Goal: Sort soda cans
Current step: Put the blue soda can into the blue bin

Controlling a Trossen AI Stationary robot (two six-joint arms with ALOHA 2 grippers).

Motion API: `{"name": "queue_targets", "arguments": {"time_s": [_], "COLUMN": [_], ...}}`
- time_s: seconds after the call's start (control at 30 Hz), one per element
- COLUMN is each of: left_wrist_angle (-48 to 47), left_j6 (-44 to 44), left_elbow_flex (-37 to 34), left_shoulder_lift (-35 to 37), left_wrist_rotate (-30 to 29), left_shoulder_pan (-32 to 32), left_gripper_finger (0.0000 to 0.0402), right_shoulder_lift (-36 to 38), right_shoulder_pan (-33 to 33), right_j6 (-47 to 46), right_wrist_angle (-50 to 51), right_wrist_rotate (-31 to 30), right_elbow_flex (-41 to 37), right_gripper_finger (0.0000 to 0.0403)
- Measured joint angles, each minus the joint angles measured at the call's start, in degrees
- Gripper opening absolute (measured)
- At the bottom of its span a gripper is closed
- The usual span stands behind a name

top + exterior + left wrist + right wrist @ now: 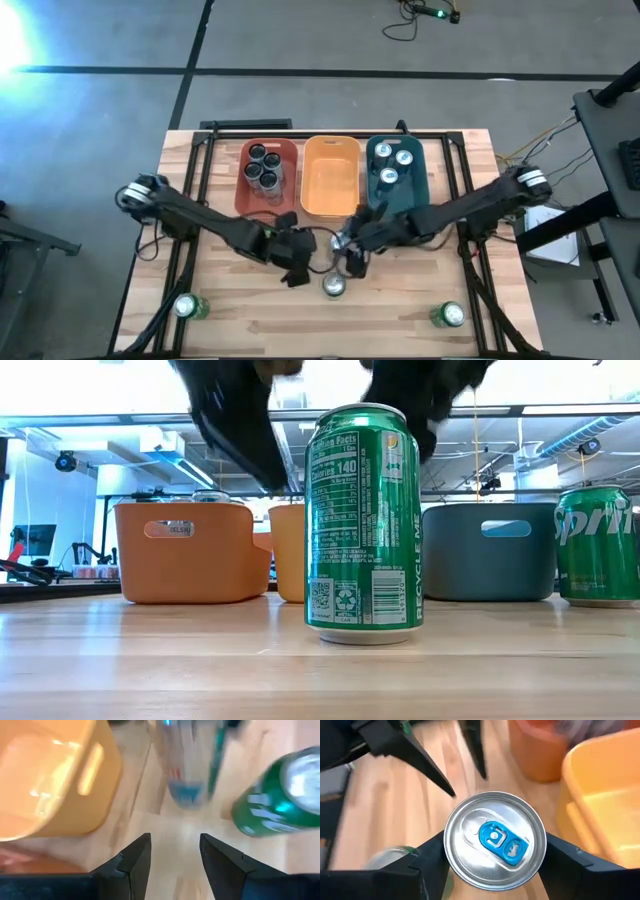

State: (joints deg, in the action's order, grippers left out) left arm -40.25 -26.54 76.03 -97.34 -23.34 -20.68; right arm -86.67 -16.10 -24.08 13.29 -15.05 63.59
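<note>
A can (494, 839) with a silver top and blue tab is gripped between the fingers of the right gripper (492, 857), held above the table (400, 320) in front of the yellow tub (330, 178). The left gripper (175, 852) is seen beside it with fingers parted, grasping nothing. A green can (363, 525) stands upright just in front of both grippers. Two more green cans (188, 306) (448, 316) are noted near the front corners. Cans are seen in the red tub (247, 185) and teal tub (418, 185).
</note>
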Motion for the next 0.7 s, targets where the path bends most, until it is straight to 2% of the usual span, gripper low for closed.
{"name": "queue_targets", "arguments": {"time_s": [0.1,0.17,0.27,0.4,0.47,0.57,0.7], "left_wrist_angle": [-4.24,-4.28,-3.81,-2.63,-2.52,-2.19,-1.41], "left_j6": [1.47,1.58,0.14,-3.05,-4.14,-4.42,-4.44], "left_elbow_flex": [2.03,2.77,3.23,2.47,2.33,2.29,2.27], "left_shoulder_lift": [5.00,8.58,13.71,18.86,20.36,21.24,20.83], "left_wrist_rotate": [-0.88,-3.47,-10.03,-19.44,-22.80,-24.27,-24.31], "left_shoulder_pan": [-0.48,-0.92,-1.46,-1.82,-1.77,-1.77,-1.72], "left_gripper_finger": [0.0154,0.0154,0.0154,0.0154,0.0154,0.0154,0.0154], "right_shoulder_lift": [5.99,10.58,18.05,26.70,30.10,34.27,38.53], "right_shoulder_pan": [0.00,0.00,-0.04,0.02,0.08,0.00,0.14], "right_j6": [-1.10,-1.57,-2.11,-5.39,-8.99,-14.31,-17.92], "right_wrist_angle": [5.51,8.67,14.72,28.08,34.89,41.58,43.54], "right_wrist_rotate": [-0.18,-1.97,-7.96,-18.24,-20.71,-24.51,-29.35], "right_elbow_flex": [2.52,3.66,4.39,3.53,2.70,0.97,-4.14], "right_gripper_finger": [0.0246,0.0239,0.0231,0.0239,0.0243,0.0239,0.0233]}}
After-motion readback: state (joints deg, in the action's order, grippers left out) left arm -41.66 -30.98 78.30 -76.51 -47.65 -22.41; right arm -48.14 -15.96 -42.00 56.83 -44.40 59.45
